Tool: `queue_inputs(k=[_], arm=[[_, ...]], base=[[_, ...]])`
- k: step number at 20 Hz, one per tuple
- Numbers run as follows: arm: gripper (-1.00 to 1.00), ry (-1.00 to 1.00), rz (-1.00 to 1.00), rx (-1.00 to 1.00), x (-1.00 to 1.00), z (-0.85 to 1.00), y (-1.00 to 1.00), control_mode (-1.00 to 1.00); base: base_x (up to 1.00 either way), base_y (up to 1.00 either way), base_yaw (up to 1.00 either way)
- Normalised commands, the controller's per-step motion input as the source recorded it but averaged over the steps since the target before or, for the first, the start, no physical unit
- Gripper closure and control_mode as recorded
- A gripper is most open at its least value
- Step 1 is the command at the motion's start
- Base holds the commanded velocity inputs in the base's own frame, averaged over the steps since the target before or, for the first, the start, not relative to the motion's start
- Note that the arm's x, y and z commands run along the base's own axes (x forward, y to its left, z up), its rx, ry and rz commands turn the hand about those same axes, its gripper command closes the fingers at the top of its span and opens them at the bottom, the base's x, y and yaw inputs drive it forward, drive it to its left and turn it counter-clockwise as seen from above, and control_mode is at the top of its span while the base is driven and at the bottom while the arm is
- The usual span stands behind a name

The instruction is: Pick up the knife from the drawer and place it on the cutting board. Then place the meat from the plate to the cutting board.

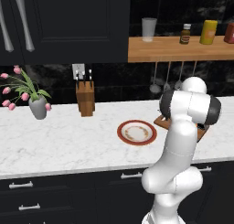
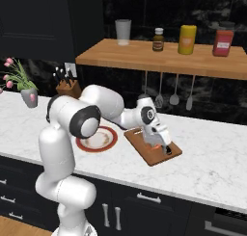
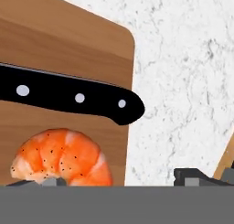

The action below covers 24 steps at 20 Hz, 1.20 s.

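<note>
My arm reaches forward and bends down over the cutting board [image 2: 153,151] on the marble tabletop [image 2: 212,153], beside the plate [image 2: 97,139]. My gripper [image 2: 159,144] hangs spread wide just above the board, gripping nothing. Close up, the knife [image 3: 68,97] lies across the board, the meat [image 3: 61,157] just beside its handle.

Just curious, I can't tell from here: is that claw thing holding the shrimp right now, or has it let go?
Gripper: open over the cutting board; the shrimp lies on the board, not pinched.
</note>
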Motion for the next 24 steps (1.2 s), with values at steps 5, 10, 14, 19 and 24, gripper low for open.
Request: queue_inputs(k=[5, 10, 14, 19, 24], arm=[[-1.0, 0.17, 0.0, -0.11, 0.09, -0.07, 0.03, -1.0], [-1.0, 0.0, 0.0, 0.0, -0.4, -0.13, 0.26, -1.0], [-1.0, -0.02, 0.0, 0.02, -0.39, -0.18, 0.53, -1.0], [-1.0, -0.07, 0.0, 0.08, -0.1, -0.12, 0.58, -1.0], [-1.0, -0.32, 0.0, 0.14, -0.03, 0.01, 0.24, -1.0]], base=[[0.0, 0.0, 0.0], [0.0, 0.0, 0.0], [0.0, 0.0, 0.0], [0.0, 0.0, 0.0], [0.0, 0.0, 0.0]])
